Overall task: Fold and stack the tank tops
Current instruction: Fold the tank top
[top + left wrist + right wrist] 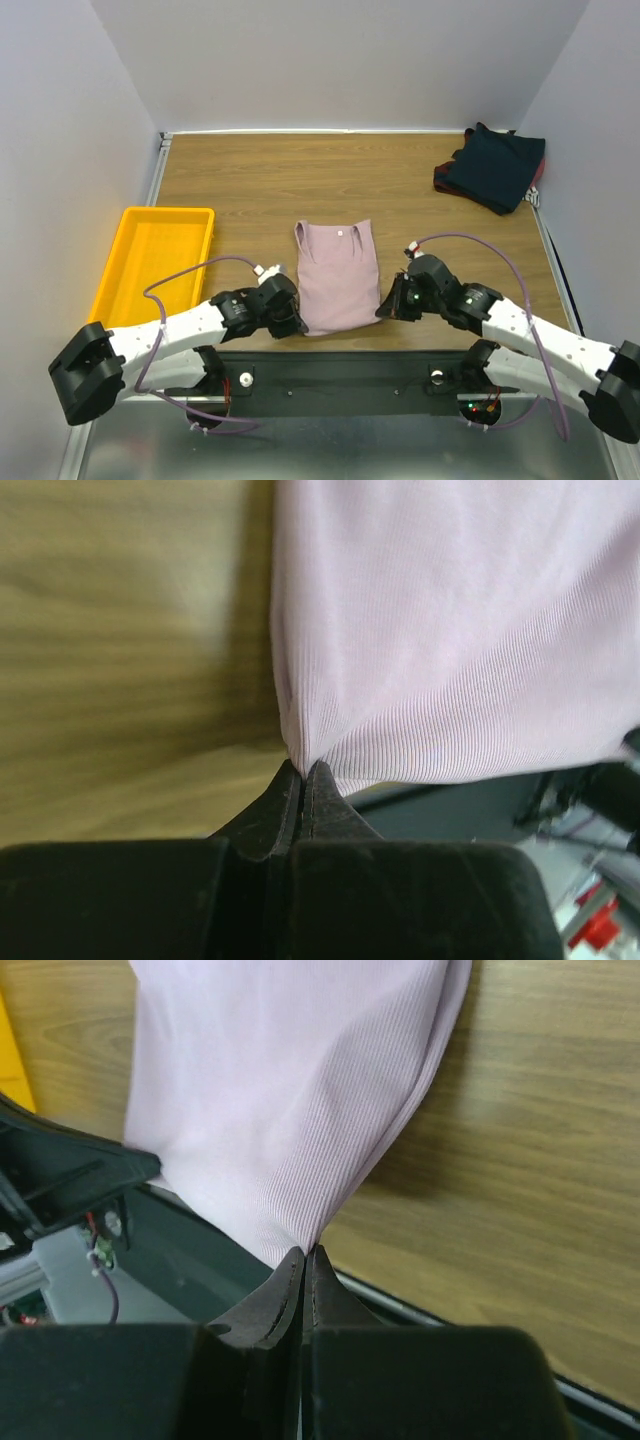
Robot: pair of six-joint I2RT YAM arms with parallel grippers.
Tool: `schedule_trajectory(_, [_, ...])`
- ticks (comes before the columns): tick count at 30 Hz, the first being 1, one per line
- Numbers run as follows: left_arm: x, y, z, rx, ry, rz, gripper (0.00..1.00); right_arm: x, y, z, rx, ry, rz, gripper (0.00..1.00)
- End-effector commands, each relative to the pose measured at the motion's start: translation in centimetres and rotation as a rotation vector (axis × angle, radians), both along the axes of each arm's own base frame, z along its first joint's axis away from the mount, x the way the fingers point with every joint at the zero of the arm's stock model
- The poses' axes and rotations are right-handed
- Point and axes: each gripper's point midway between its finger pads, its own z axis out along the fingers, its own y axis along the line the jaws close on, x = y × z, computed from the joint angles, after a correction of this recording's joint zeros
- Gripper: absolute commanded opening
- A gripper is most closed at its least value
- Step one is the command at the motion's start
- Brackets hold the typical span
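1 ribbed pink top [338,280], left claw [303,772] and right claw [305,1252] pinching.

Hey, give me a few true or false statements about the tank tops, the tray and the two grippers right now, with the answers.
1. The left gripper is shut on a near corner of the pink tank top. True.
2. The right gripper hangs open above bare wood. False: it is shut on the pink top's other near corner.
3. The navy tank tops lie in the yellow tray. False: they lie at the far right corner of the table.
4. The pink top's neckline points away from the arms. True.
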Motion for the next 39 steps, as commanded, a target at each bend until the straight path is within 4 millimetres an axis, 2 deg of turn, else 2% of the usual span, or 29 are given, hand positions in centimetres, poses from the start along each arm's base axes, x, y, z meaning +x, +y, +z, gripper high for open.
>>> schedule_trajectory(1, [-3.8, -0.4, 0.8, 0.006, 0.074, -0.067, 0.0, -2.0, 0.2, 2.3, 0.05, 0.004, 0.058, 0.01])
schedule_trajectory(2, [-3.6, -1.0, 2.4, -0.016, 0.049, -0.067, 0.0, -2.2, 0.7, 3.7, 0.074, -0.012, 0.065, 0.0])
schedule_trajectory(4, [-4.7, -1.0, 3.7, -0.011, 0.057, -0.087, 0.0, -2.4, 0.7, 4.9, 0.079, -0.024, 0.063, 0.0])
schedule_trajectory(6, [-3.5, -1.3, 6.2, -0.034, -0.011, -0.055, 0.0, -2.3, 1.1, 6.4, 0.093, -0.054, 0.066, 0.0])
schedule_trajectory(7, [-3.3, -1.1, 6.8, -0.027, -0.02, -0.047, 0.0, -2.0, 1.2, 6.9, 0.095, -0.068, 0.063, 0.0])
schedule_trajectory(8, [-2.3, -1.2, 8.4, -0.047, -0.071, -0.02, 0.0, -1.7, 1.2, 7.0, 0.084, -0.083, 0.067, 0.0])
schedule_trajectory(9, [-1.8, -1.2, 9.1, -0.049, -0.098, -0.008, 0.0, -0.8, 1.4, 8.3, 0.087, -0.123, 0.052, 0.01])
schedule_trajectory(11, [-0.5, -1.2, 10.9, -0.064, -0.152, 0.018, 0.0, 0.2, 1.6, 9.2, 0.071, -0.166, 0.039, 0.01])
schedule_trajectory(12, [0.7, -0.7, 11.2, -0.049, -0.178, 0.043, 0.0, 1.5, 1.3, 9.2, 0.031, -0.203, 0.004, 0.01])
schedule_trajectory(13, [1.4, -0.7, 11.7, -0.056, -0.198, 0.054, 0.0, 2.2, 1.5, 10.2, 0.031, -0.229, -0.013, 0.01])
schedule_trajectory(14, [2.2, -0.6, 12.1, -0.061, -0.213, 0.064, 0.0, 2.7, 1.5, 10.5, 0.017, -0.247, -0.021, 0.01])
schedule_trajectory(15, [3.4, -0.1, 12.1, -0.056, -0.226, 0.083, 0.0, 3.7, 1.6, 9.7, -0.036, -0.256, -0.031, 0.01])
schedule_trajectory(18, [5.9, 0.3, 11.9, -0.074, -0.25, 0.114, 0.0, 5.5, 2.0, 10.3, -0.079, -0.288, -0.055, 0.01])
schedule_trajectory(19, [6.5, 0.4, 11.9, -0.078, -0.258, 0.122, 0.0, 6.0, 2.4, 9.5, -0.107, -0.276, -0.053, 0.01])
schedule_trajectory(21, [8.3, 0.4, 12.2, -0.078, -0.286, 0.137, 0.0, 7.3, 2.6, 9.9, -0.116, -0.297, -0.067, 0.01])
schedule_trajectory(23, [9.8, 0.3, 13.3, -0.086, -0.319, 0.152, 0.0, 8.6, 2.9, 9.7, -0.121, -0.305, -0.074, 0.01])
schedule_trajectory(25, [11.4, 0.7, 13.5, -0.07, -0.338, 0.166, 0.0, 10.2, 2.8, 10.4, -0.121, -0.334, -0.089, 0.01])
schedule_trajectory(26, [12.3, 0.6, 14.5, -0.085, -0.362, 0.175, 0.0, 10.8, 2.9, 10.0, -0.131, -0.33, -0.089, 0.01])
schedule_trajectory(31, [15.8, 0.6, 15.9, -0.104, -0.412, 0.201, 0.0, 14.9, 2.1, 10.3, -0.091, -0.341, -0.118, 0.01])
schedule_trajectory(34, [18.3, 0.8, 15.9, -0.102, -0.42, 0.227, 0.0, 17.6, 1.1, 9.3, -0.103, -0.331, -0.145, 0.01])
schedule_trajectory(35, [19.4, 0.5, 16.8, -0.12, -0.452, 0.236, 0.0, 18.2, 1.5, 9.8, -0.08, -0.332, -0.133, 0.01])
schedule_trajectory(36, [20.6, 0.8, 15.7, -0.104, -0.433, 0.251, 0.0, 19.3, 0.9, 9.5, -0.082, -0.327, -0.145, 0.01])
schedule_trajectory(37, [21.9, 0.5, 16.6, -0.122, -0.468, 0.258, 0.0, 20.5, 1.4, 9.3, -0.069, -0.327, -0.137, 0.01])
schedule_trajectory(38, [23.0, 0.8, 16.5, -0.118, -0.475, 0.273, 0.0, 21.3, 1.4, 8.9, -0.07, -0.32, -0.141, 0.01])
schedule_trajectory(39, [24.1, 0.7, 15.1, -0.116, -0.441, 0.264, 0.0, 22.4, 1.1, 8.7, -0.062, -0.317, -0.141, 0.01])
